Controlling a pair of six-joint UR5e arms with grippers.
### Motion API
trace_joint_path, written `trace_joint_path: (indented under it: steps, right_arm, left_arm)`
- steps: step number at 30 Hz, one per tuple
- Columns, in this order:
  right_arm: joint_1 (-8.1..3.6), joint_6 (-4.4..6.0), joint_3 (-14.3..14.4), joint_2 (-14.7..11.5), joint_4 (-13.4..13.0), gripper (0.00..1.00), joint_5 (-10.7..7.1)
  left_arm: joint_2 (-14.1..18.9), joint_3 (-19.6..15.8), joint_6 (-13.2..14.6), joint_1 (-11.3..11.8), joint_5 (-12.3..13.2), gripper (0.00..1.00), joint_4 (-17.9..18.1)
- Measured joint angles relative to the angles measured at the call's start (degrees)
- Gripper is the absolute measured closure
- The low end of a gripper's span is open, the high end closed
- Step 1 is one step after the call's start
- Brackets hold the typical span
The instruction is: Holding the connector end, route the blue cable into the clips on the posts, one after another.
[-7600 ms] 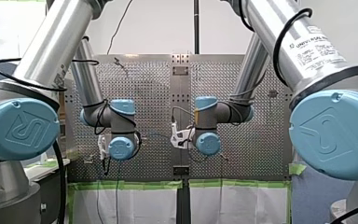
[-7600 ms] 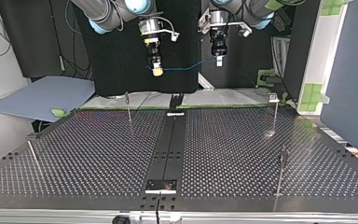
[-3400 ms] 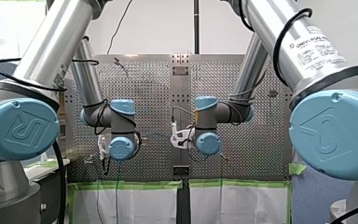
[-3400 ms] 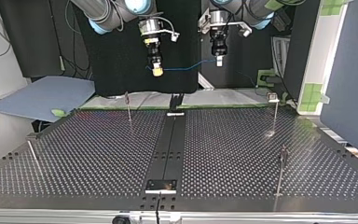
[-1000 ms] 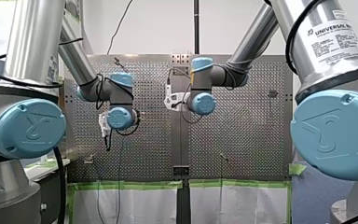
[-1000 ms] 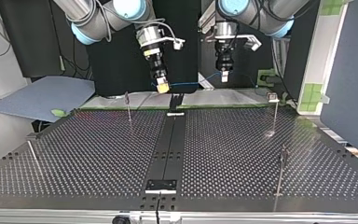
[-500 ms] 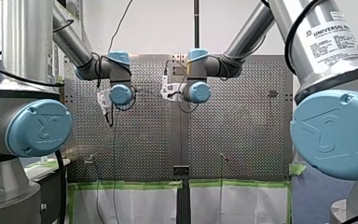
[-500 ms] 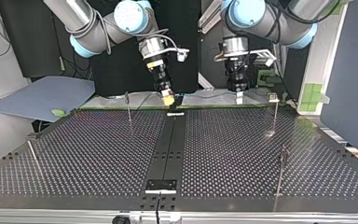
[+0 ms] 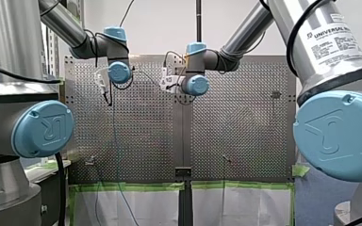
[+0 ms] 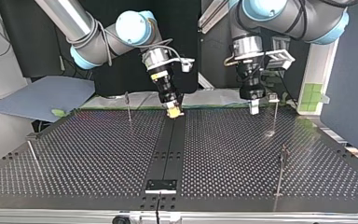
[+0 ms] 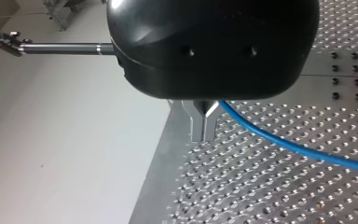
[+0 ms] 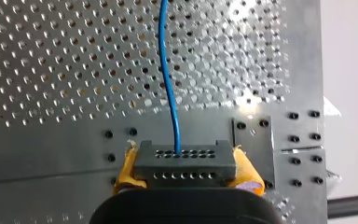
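The dark connector [image 12: 185,156] sits between the yellow pads [image 12: 248,173] of my right gripper [image 12: 186,173], which is shut on it. The blue cable [image 12: 168,84] runs from the connector out over the perforated table [image 12: 51,70]. In the top view my right gripper [image 10: 173,112] hangs at the table's far edge, over the black centre strip [image 10: 168,149]. My left gripper [image 11: 204,135] is shut on the blue cable [image 11: 284,142], which trails off to one side. In the top view my left gripper [image 10: 253,108] hangs close beside a clip post [image 10: 275,109].
Thin posts stand on the table: one at the top view's far left [image 10: 128,106], one at its near left edge [image 10: 31,150], one at its near right [image 10: 282,168]. A post with a clip [image 11: 51,47] lies beside my left gripper's body. A grey sheet [image 10: 42,95] lies beyond the table.
Both arms have come up from behind the table to its far edge. In the top view my left gripper has shifted right, toward the far right post.
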Motion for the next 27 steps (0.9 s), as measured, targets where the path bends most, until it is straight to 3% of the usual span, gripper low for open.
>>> trace_joint_path:
  steps: [9,18,27]
  right_arm:
    - [1.02,0.08,-4.6,2.07,2.8,1.0,-1.5]
    - [2.95,0.38,-9.38,2.21,4.96,1.0,-1.43]
    - [4.41,0.65,-11.08,2.28,5.62,1.0,-1.15]
  left_arm:
    - [1.06,0.05,-0.25,1.32,0.64,1.0,-4.9]
    - [1.16,0.33,-1.26,2.83,1.39,1.0,-9.45]
    - [1.2,4.01,-1.22,4.94,1.09,1.0,-12.58]
